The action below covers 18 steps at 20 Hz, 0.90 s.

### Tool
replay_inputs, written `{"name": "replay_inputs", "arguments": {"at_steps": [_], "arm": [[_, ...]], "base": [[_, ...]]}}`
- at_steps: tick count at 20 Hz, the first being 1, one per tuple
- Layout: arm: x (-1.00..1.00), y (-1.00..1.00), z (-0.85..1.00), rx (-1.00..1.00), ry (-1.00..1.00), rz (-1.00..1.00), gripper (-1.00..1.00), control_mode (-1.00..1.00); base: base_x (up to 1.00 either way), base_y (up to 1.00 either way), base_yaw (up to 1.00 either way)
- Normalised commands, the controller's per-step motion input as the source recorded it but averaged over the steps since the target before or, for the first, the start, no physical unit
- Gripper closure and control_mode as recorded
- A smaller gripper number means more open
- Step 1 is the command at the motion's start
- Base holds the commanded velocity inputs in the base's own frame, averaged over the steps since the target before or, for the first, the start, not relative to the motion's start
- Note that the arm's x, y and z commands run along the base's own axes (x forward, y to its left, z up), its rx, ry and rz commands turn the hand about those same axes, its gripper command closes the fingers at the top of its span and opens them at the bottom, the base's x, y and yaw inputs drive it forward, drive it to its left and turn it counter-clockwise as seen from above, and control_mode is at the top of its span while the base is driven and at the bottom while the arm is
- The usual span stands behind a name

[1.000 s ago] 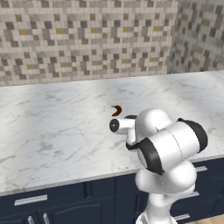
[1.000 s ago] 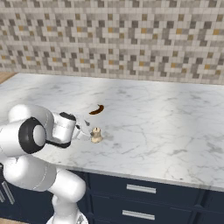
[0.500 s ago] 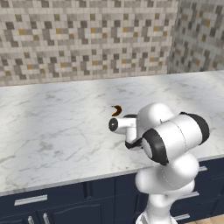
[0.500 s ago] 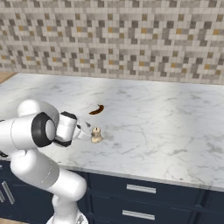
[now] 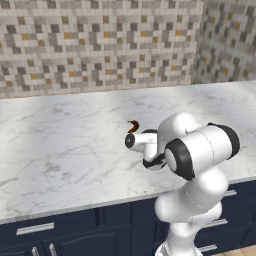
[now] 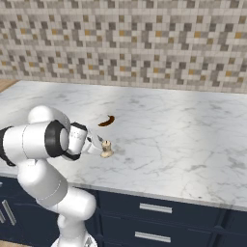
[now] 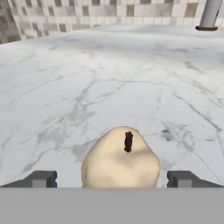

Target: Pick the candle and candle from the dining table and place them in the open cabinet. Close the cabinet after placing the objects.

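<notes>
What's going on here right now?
The arm has its open tool low over the marble table, lined up on the short cream candle, which sits between the two fingertips but isn't gripped yet. A brown pastry lies just behind it. The taper candle stands far off on the table.

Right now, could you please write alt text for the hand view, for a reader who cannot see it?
A short, lumpy cream candle with a dark wick stands on the white marble dining table, centred between the two dark fingertips of the open gripper. At the far top right stands a slim pale taper candle on a dark round base, before a mosaic tile wall.
</notes>
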Motion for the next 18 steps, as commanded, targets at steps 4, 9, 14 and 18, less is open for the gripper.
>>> {"name": "replay_inputs", "arguments": {"at_steps": [4,9,14,18], "arm": [[0.01,-0.06,-0.18,0.00,0.00,-0.05,-1.00,-1.00],[0.00,-0.10,-0.17,0.00,0.00,-0.04,-1.00,-1.00],[0.00,-0.02,-0.17,0.00,0.00,-0.01,-1.00,-1.00],[0.02,0.00,-0.19,0.00,0.00,0.00,1.00,-1.00]], "base": [[0.00,0.00,0.00],[0.00,0.00,0.00],[0.00,0.00,0.00],[0.00,0.00,0.00]]}}
